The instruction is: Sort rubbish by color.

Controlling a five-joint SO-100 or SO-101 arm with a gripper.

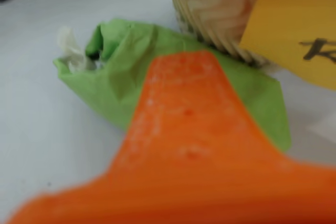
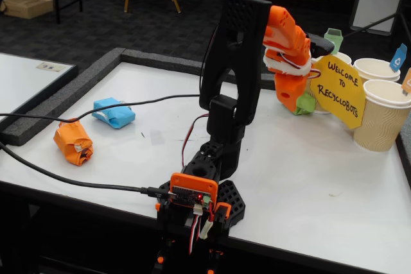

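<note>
green wad [image 1: 126, 72] lies diagonally, upper-left to lower-right in wrist view; tool [image 2: 297, 102] grip state unclear.

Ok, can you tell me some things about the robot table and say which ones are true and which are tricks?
1. The green wad lies right beside a ribbed paper cup. True.
2. The orange wad is inside a cup. False: it lies on the white table, far from the cups.
3. The blue wad lies close to the orange wad. True.
4. The yellow sign says "Goodbye". False: it reads "Welcome to Recyclobots".
5. The gripper is over the blue wad. False: it is at the green wad.
</note>
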